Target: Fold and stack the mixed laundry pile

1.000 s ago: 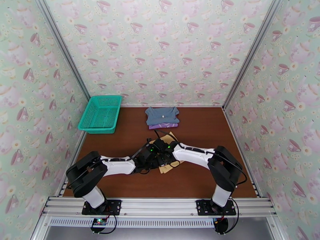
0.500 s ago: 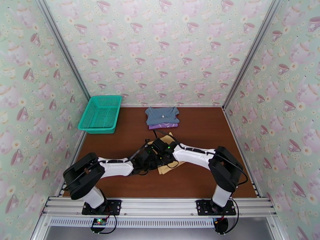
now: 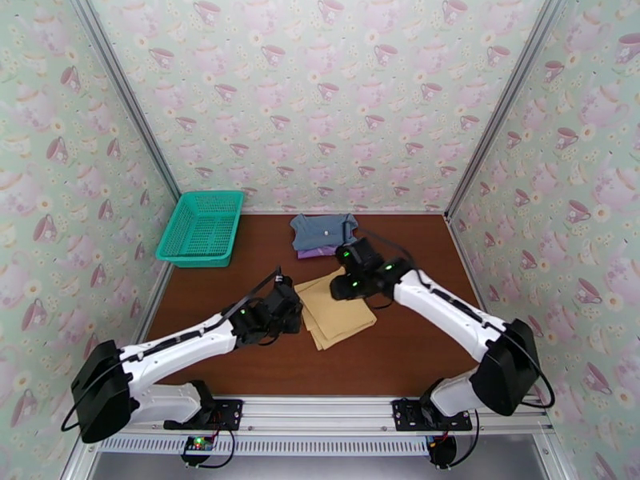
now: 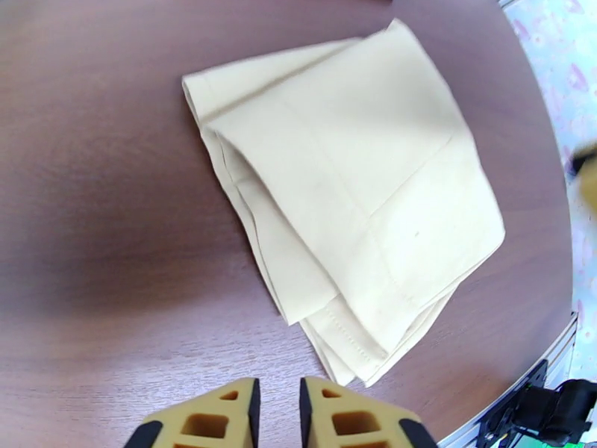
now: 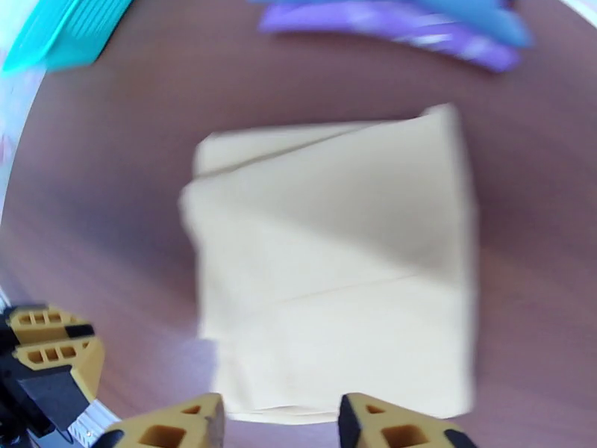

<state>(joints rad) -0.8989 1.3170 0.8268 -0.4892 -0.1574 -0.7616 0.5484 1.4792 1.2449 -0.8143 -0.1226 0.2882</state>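
Folded mustard-yellow garment point(image 3: 336, 307) on bench point(image 3: 416, 346), both tools off it.
The mustard-yellow garment lies flat, mid-bench. Left tool point(image 4: 276, 390) sits just beside its left edge, jaws a narrow gap apart, holding nothing. Right tool point(image 5: 280, 412) is at its far edge, jaws spread wide, empty. Beyond the garment, grey-blue shirt point(image 3: 322, 229) is stacked on lilac-purple shirt point(image 3: 316, 251). Teal basket point(image 3: 200, 226) is far-left of it.

Overhead, close wrist views; shared yellow garment point(image 3: 336, 311)
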